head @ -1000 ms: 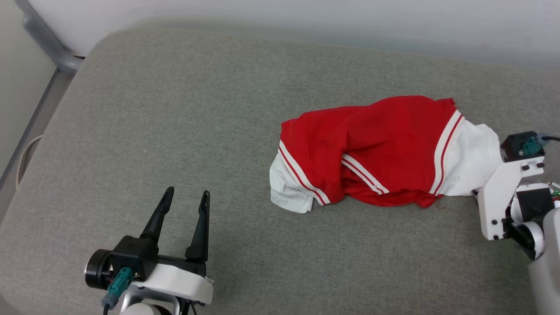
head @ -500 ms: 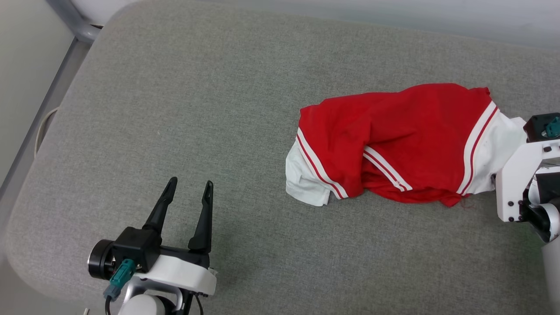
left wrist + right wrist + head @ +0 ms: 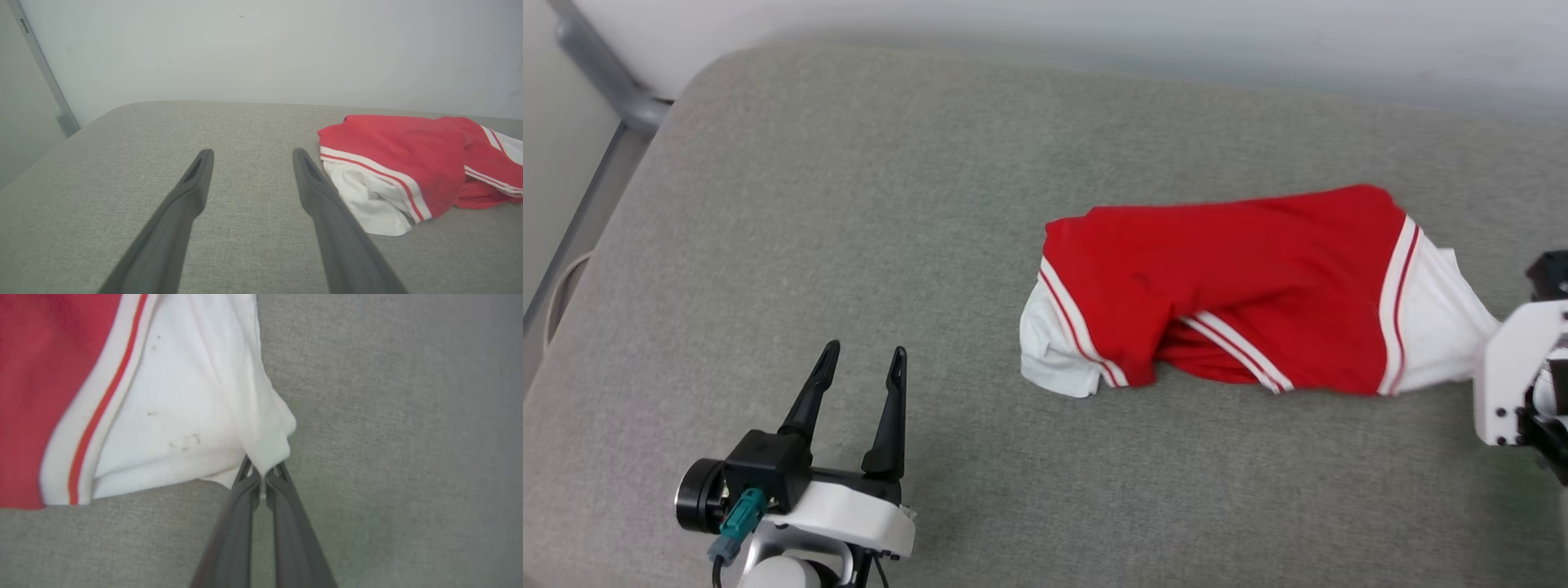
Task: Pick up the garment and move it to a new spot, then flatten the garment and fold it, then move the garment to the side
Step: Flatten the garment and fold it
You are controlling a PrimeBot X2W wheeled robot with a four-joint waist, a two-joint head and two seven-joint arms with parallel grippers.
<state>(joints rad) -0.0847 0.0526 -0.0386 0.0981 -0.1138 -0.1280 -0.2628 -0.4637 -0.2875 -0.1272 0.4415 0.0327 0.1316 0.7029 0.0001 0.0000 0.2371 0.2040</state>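
Right wrist view: our right gripper (image 3: 262,477) clamps the white sleeve (image 3: 171,396) of a crumpled red jersey T-shirt (image 3: 36,375); in the head view, our left gripper (image 3: 863,351), at its eight o'clock, holds its fingers apart.

Worktop (image 3: 849,204): padded, grey woven fabric cover, rounded corner at far left, far edge running along a pale wall (image 3: 1094,33). One item lies directly on it: a red T-shirt (image 3: 1225,286), right of centre, crumpled and bunched, stretched crosswise, not flat. A white sleeve (image 3: 1054,363) at its left end rests on the fabric, with red-and-white striped trim (image 3: 1078,327) just above it. A second white sleeve (image 3: 1437,327) at the right end is drawn out to a point. Some folds tucked under, hidden.
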